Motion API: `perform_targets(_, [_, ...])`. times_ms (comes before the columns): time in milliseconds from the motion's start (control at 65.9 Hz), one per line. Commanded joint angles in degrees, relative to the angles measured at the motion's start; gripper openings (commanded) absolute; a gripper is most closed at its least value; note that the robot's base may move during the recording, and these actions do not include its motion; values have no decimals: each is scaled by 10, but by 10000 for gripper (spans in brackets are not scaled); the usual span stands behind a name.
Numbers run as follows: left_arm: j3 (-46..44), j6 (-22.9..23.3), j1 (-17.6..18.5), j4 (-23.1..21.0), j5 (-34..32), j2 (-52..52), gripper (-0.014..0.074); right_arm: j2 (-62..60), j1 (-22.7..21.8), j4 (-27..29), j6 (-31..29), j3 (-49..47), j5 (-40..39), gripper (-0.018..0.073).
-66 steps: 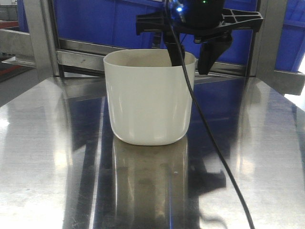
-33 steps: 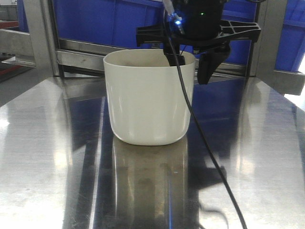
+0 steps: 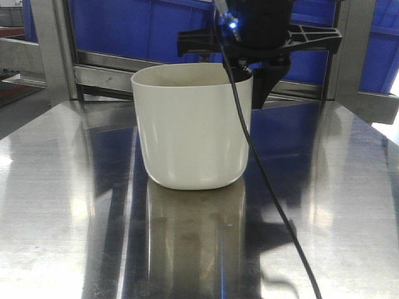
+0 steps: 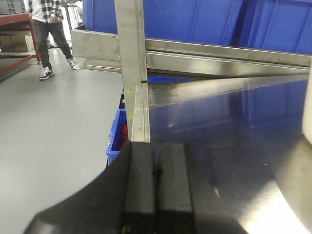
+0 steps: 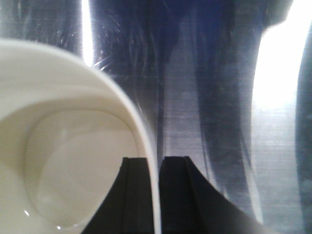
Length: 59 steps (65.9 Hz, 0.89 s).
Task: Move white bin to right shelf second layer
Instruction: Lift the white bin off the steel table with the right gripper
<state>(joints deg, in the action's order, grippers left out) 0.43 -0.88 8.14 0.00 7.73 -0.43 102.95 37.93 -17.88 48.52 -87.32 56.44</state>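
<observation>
The white bin [image 3: 190,131] stands upright on the shiny steel tabletop [image 3: 62,218]. My right gripper [image 3: 249,78] hangs over the bin's right rim and is shut on the wall. In the right wrist view one finger [image 5: 136,195] is inside the white bin [image 5: 73,161], the other is outside, and the thin wall is pinched between them at the gripper [image 5: 157,168]. My left gripper [image 4: 157,161] is shut and empty, low over the table's left edge. A sliver of the bin [image 4: 308,112] shows at that view's right edge. The roller shelf tier is out of view.
Blue crates [image 3: 143,28] sit behind steel rails and upright posts [image 3: 53,50] at the back. A black cable [image 3: 268,187] hangs from the right arm across the table. A person [image 4: 46,34] stands on the floor at the far left. A blue crate [image 4: 116,134] sits below the table edge.
The right gripper's outer finger has closed in against the bin's wall, and the bin has shifted slightly to the left.
</observation>
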Motion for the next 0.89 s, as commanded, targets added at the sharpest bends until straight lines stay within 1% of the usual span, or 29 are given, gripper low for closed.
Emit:
perform_targets(0, [21, 2, 2, 0, -50, -9, 85, -56, -3, -33, -7, -17, -3, 87])
perform_targets(45, [21, 2, 2, 0, -50, -9, 85, -68, -5, -41, -14, -14, 2, 87])
perform_targets(136, [21, 2, 2, 0, -50, -9, 85, -93, -17, -47, -51, -1, 3, 87])
perform_targets(273, [21, 2, 2, 0, -50, -9, 85, -148, -51, -23, -118, 43, -27, 87])
perform_targets(425, [21, 2, 2, 0, -50, -9, 85, -217, -117, 26, -177, 112, -76, 87])
perform_targets(516, [21, 2, 2, 0, -50, -9, 85, -264, -173, 55, -197, 162, -105, 87])
perform_targets(591, [21, 2, 2, 0, -50, -9, 85, -297, -212, 67, -227, 202, -129, 87])
perform_targets(743, [21, 2, 2, 0, -50, -9, 85, -359, -272, 85, -311, 278, -169, 87])
perform_targets(773, [21, 2, 2, 0, -50, -9, 85, -376, -285, 95, -336, 299, -180, 87])
perform_targets(849, [21, 2, 2, 0, -50, -9, 85, -403, -305, 133, -378, 330, -199, 87])
perform_targets(880, [21, 2, 2, 0, -50, -9, 85, -416, -311, 158, -395, 342, -207, 87])
